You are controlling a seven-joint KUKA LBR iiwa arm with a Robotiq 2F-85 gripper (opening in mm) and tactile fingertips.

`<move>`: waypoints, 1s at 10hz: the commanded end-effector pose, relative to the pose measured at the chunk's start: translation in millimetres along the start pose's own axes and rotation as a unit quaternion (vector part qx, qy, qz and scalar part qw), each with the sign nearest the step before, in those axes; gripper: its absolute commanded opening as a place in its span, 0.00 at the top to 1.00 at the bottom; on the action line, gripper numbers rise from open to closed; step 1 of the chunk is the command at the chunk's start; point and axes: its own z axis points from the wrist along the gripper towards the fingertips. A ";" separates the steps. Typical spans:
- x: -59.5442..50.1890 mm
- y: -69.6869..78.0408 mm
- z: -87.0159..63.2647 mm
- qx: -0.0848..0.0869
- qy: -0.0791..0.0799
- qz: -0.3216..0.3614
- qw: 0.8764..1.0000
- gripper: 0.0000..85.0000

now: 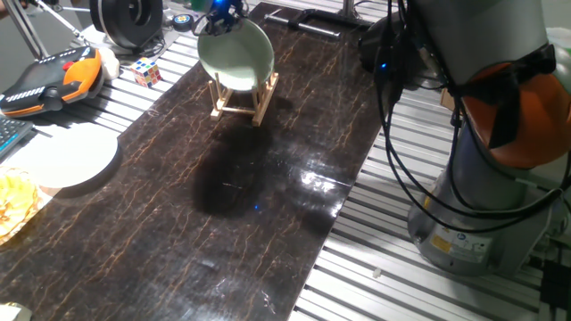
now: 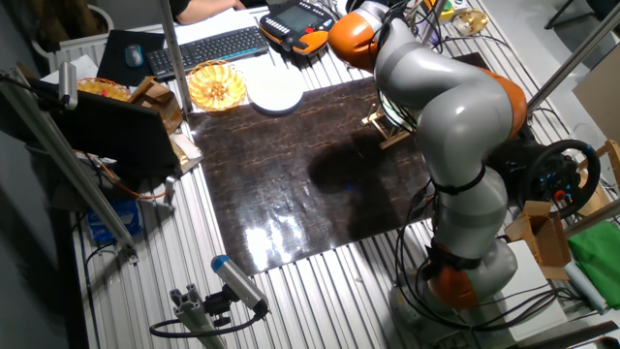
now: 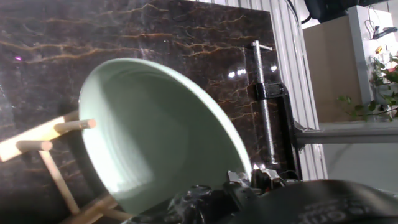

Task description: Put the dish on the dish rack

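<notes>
One dish, one rack, one clamp: that is your count on the dark marble-patterned mat. The mint-green dish stands tilted on edge in the rack, its hollow face turned toward the near side of the mat in one fixed view. In the hand view, two pegs poke out at its left edge.

Your gripper sits at the dish's upper rim; whether the fingers are closed on it or just beside it, you cannot tell from these pictures.

Off the mat you have one white plate, lying flat and bare. Beside it, at the frame's edge, is one yellow basket in the other fixed view; its contents are too small to make out. One colour cube and one orange-and-black pendant lie nearby.
</notes>
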 end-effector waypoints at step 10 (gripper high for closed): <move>14.2 24.0 -0.1 -0.082 0.005 0.037 0.996 0.65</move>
